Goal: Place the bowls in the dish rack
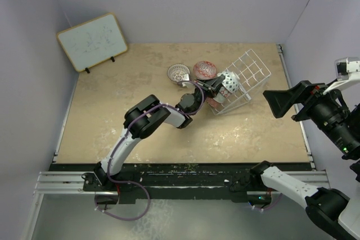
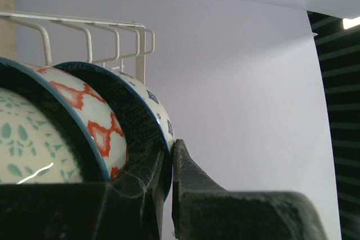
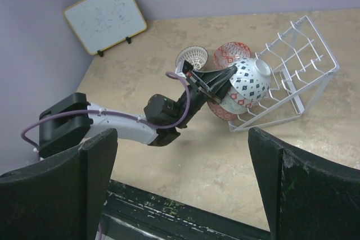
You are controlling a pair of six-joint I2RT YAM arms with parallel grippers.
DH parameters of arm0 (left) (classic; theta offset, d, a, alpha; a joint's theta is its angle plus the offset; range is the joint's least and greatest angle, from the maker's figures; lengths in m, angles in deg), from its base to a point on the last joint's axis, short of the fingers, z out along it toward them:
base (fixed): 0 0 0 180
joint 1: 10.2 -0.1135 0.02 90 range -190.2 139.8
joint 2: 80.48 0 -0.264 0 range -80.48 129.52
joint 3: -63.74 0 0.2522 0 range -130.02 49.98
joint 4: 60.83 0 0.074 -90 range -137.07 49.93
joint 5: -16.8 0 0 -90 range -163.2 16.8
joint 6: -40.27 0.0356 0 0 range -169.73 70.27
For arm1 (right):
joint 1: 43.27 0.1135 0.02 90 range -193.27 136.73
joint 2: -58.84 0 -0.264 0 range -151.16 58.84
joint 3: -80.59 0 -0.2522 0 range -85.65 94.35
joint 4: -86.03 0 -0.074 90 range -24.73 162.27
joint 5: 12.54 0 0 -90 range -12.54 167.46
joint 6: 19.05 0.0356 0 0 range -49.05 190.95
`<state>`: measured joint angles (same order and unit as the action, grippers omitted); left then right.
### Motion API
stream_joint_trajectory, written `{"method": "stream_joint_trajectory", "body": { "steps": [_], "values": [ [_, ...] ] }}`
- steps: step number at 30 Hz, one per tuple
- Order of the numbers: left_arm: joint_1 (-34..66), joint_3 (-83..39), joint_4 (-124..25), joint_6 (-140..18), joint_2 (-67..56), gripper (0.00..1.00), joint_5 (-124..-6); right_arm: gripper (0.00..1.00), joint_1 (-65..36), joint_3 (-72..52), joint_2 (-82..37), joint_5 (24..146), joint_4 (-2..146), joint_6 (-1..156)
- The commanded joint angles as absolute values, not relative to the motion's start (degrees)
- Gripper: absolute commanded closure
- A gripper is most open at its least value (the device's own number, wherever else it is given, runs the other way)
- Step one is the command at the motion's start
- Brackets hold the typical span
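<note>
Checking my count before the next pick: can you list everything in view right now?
dish rack: one, white wire, right of table centre, tilted
blue-diamond bowl: one, white and blue, on edge at the rack's left end
pale green-white bowl: one, stacked against a red-patterned bowl
red-patterned bowls: two, in the same stack
white-lattice bowl: one, on the table left of the rack
red bowl: one, beside the white-lattice bowl
whiteboard: one, wood-framed, far left corner
table: one, beige
left tool: shut on the blue-diamond bowl's rim
right tool: open, empty, away from the bowls

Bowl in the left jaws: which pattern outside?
The bowl: dark blue diamonds on white; best in right wrist view.
</note>
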<state>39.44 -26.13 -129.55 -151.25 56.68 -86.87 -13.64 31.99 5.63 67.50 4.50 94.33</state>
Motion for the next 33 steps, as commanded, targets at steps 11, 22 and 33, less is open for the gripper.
{"method": "stream_joint_trajectory", "body": {
  "steps": [11, 22, 33],
  "values": [
    [39.3, -20.1, -121.8, -154.5, 46.9, 0.84, -84.7, 0.00, -13.1, 30.7, 6.2, 66.6, 7.2, 94.4],
    [38.9, -18.9, -117.1, -154.8, 44.8, 0.68, -84.0, 0.00, -13.0, 30.5, 6.3, 66.6, 7.3, 94.4],
    [37.5, -16.2, -110.6, -153.5, 40.5, 0.46, -81.8, 0.00, -12.9, 29.2, 6.1, 66.9, 8.7, 94.2]
  ]
}}
